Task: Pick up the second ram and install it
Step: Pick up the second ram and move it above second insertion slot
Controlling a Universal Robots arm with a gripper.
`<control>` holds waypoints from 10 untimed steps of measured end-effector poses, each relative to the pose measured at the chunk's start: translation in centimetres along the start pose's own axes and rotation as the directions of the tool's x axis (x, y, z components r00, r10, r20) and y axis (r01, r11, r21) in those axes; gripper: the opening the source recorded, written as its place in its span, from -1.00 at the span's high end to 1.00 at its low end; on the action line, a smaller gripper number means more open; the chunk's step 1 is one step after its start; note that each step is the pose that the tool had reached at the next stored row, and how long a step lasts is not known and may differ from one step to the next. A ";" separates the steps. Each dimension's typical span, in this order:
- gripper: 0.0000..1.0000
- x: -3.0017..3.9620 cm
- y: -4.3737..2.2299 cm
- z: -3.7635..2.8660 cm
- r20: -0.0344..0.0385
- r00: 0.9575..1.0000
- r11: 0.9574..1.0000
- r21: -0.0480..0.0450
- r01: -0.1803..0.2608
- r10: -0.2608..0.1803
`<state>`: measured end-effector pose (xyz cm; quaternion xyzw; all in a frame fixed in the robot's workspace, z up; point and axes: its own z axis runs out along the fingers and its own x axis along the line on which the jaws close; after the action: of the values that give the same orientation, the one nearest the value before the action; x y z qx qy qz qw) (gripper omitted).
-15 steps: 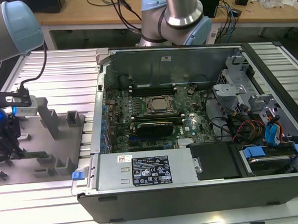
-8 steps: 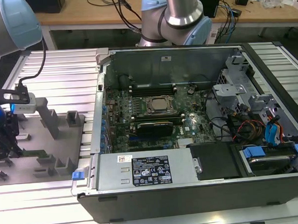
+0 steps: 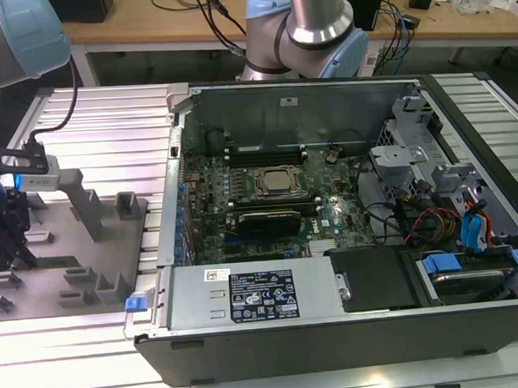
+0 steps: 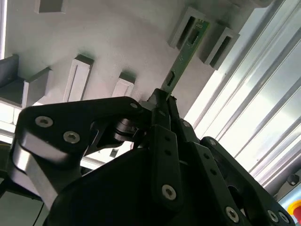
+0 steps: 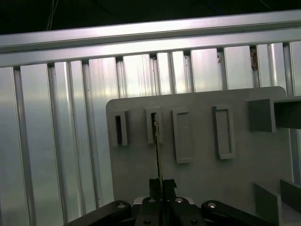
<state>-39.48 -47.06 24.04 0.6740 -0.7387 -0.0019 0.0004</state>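
I am clamping my black two-finger gripper [image 4: 162,98] on the near end of the second ram [image 4: 184,55], a thin flat green circuit-board stick, with the fingers pressing together on its two faces. The second ram is reaching straight out beyond my fingertips, and its far end is free above a grey rectangular pocket [image 4: 187,24] on the flat grey fixture plate [image 4: 117,42]. A neighbouring grey pocket [image 4: 218,44] is standing just beside that one.

The first wrist view is showing the second ram [image 5: 158,150] edge-on, as a thin line running from my gripper [image 5: 160,184] over the grey rectangular pocket [image 5: 154,125].

The exterior view is showing my gripper [image 3: 10,252] down at the fixture plate [image 3: 114,245]. Well apart from my fingers, an open black computer case [image 3: 336,346] is holding a green motherboard [image 3: 208,181]
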 end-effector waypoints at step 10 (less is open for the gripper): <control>0.73 -0.18 0.02 -2.05 -0.006 1.000 1.000 0.001 0.000 0.000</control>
<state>-39.48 -46.88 26.09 0.6740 -0.7388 0.0002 0.0023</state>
